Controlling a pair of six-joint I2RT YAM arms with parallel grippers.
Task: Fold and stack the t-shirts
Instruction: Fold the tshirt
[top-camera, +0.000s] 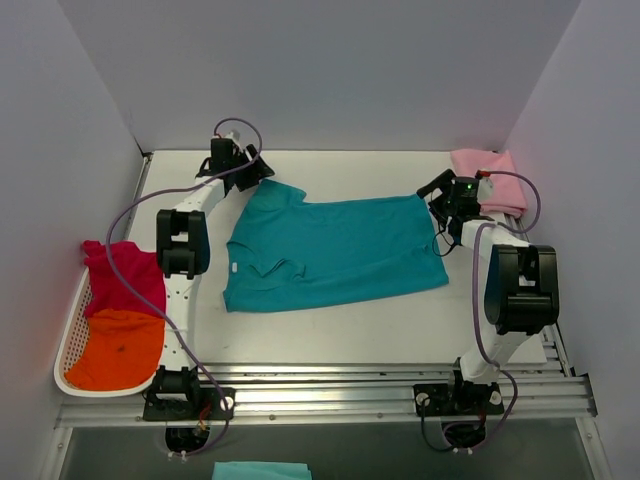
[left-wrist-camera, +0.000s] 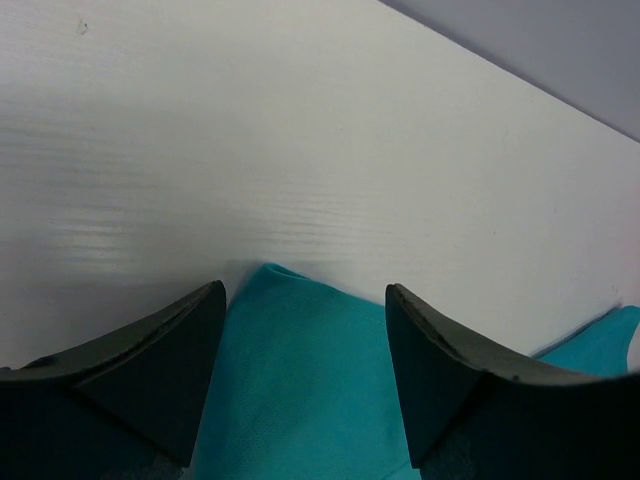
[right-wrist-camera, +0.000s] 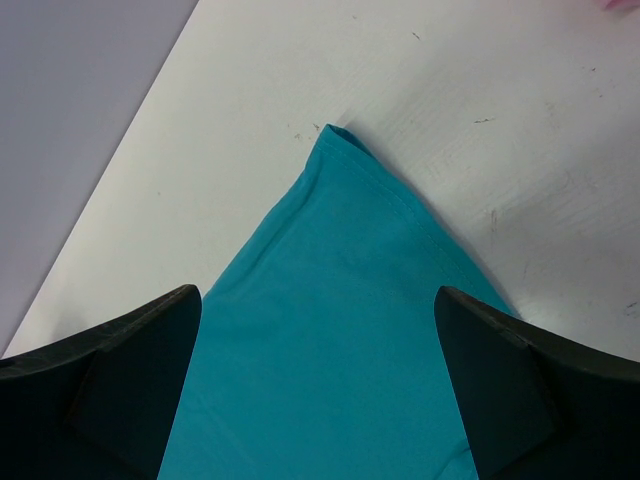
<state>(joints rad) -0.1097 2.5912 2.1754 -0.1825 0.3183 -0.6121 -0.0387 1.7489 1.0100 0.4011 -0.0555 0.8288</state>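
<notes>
Lying spread almost flat on the white tabletop (top-camera: 400, 330), the teal soft-fabric short-sleeved t-shirt (top-camera: 330, 250) is judged to be light, limp and not slippery, so sagging and creasing are to be expected wherever it is left unsupported. Its far left corner, by a sleeve, is straddled by the left black two-finger gripper (left-wrist-camera: 305, 300), whose jaws stand wide apart with nothing pinched. Its far right hem corner is straddled likewise by the right black two-finger gripper (right-wrist-camera: 318, 298), also spread wide. These two corners are judged the best places to be pinched, purchase being given by the stitched edges. Beyond the teal shirt's right end a folded pale pink t-shirt (top-camera: 487, 178) is seen. To its left a magenta-red t-shirt (top-camera: 125, 275) and an orange t-shirt (top-camera: 118, 350) are heaped in a white plastic basket (top-camera: 72, 325).
</notes>
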